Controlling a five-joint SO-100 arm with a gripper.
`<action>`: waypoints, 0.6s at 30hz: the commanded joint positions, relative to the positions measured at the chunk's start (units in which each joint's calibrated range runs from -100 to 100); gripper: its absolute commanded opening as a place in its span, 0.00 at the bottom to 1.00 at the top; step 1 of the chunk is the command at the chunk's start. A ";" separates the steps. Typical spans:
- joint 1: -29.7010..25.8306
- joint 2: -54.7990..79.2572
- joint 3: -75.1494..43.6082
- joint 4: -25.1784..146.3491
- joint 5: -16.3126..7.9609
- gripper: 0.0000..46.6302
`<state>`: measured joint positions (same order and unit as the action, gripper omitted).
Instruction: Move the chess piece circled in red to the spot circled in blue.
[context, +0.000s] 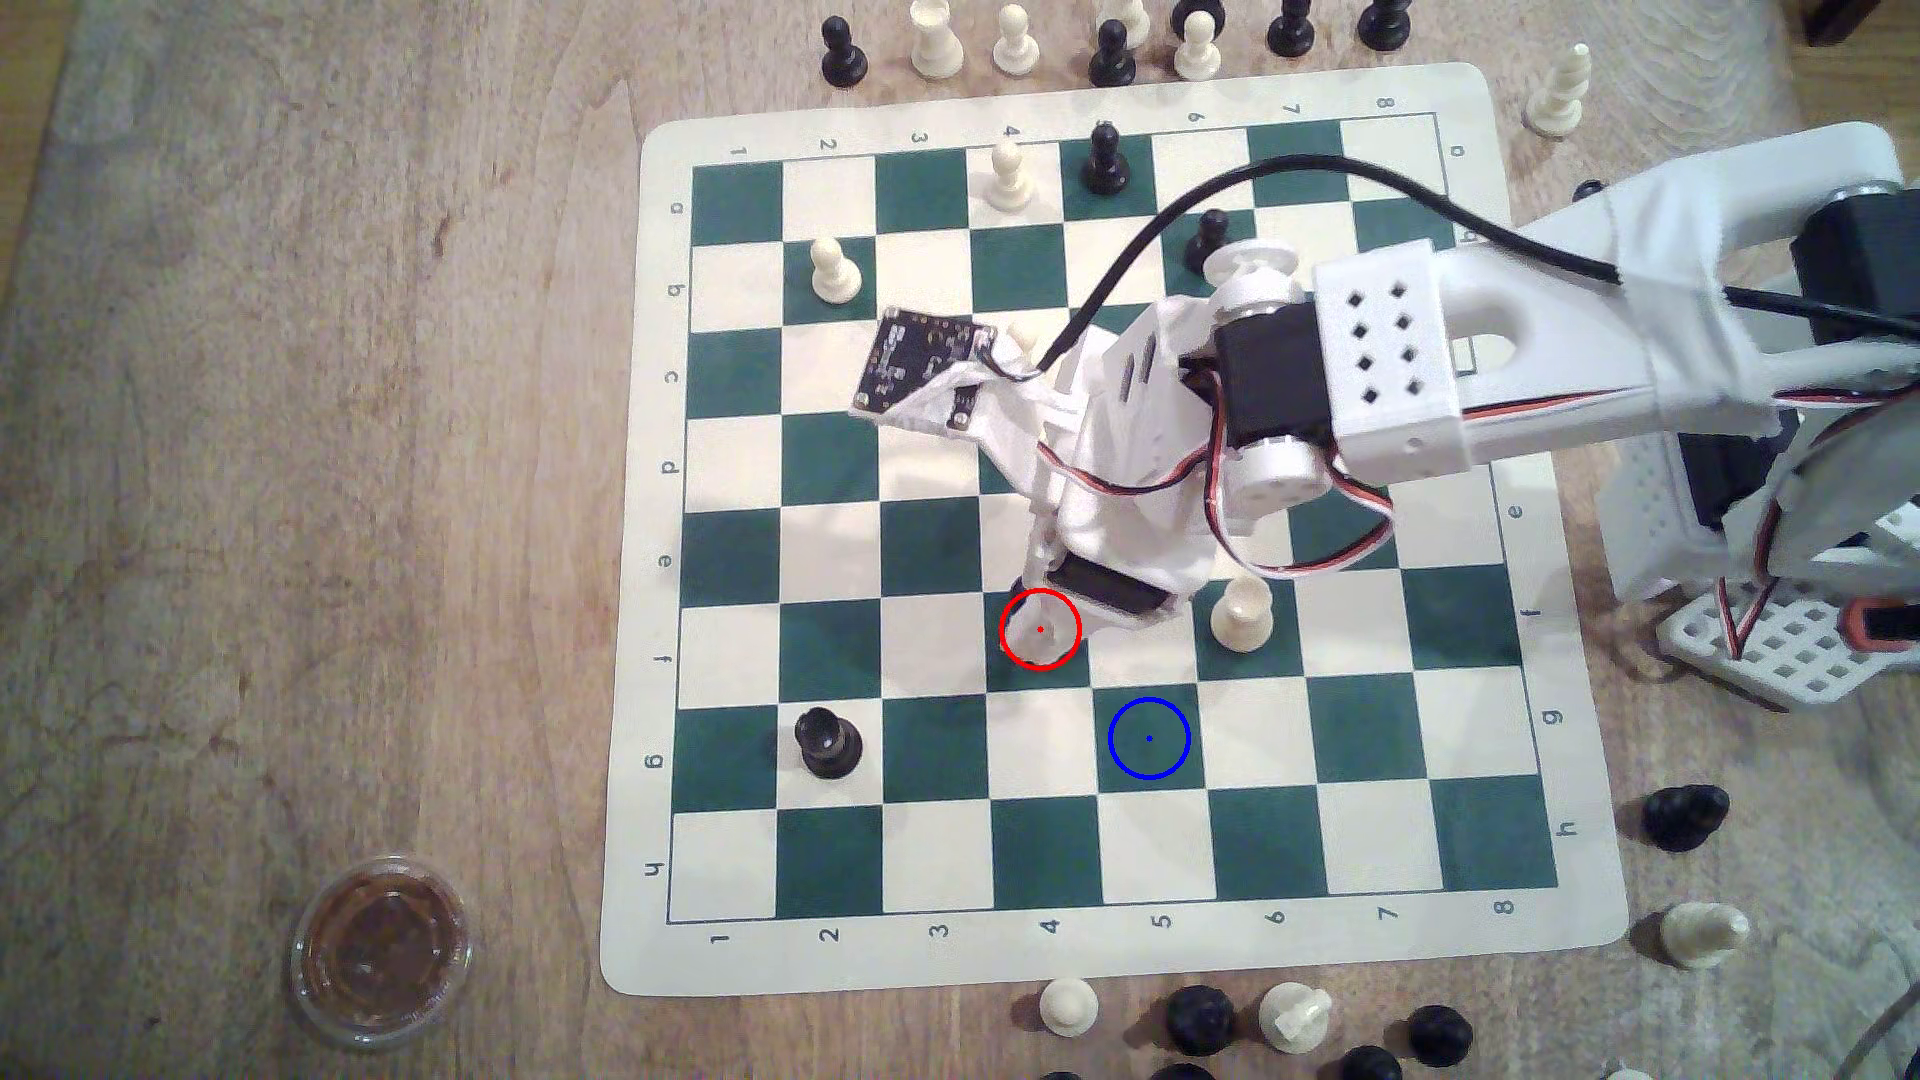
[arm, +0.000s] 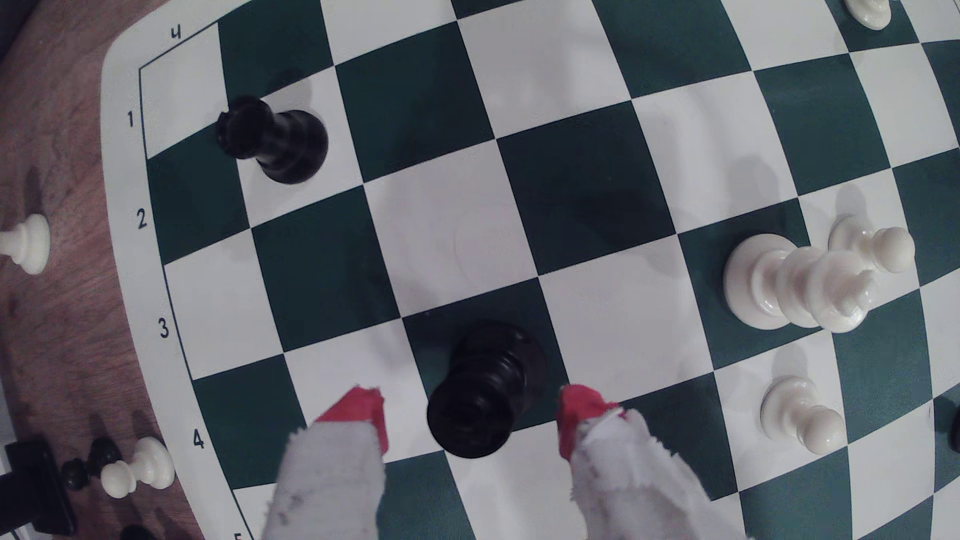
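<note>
Red-tipped fingers (arm: 363, 415) spread wide, tall black chess piece (arm: 483, 394) upright between them, touching neither, blue-ringed square (context: 1148, 738) empty nearby

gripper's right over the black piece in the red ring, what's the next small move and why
Probably close the gripper on the black chess piece. In the wrist view its red-tipped fingers sit open on either side of the piece with gaps on both sides, so nothing is held yet. The blue-ringed square is free.
</note>
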<state>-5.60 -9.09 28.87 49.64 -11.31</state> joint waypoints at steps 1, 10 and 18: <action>-0.54 -0.33 -5.21 -1.24 0.34 0.38; -1.00 0.26 -5.03 -3.04 0.34 0.37; -1.40 0.86 -4.03 -3.45 0.34 0.34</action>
<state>-6.71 -7.25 28.87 47.17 -11.11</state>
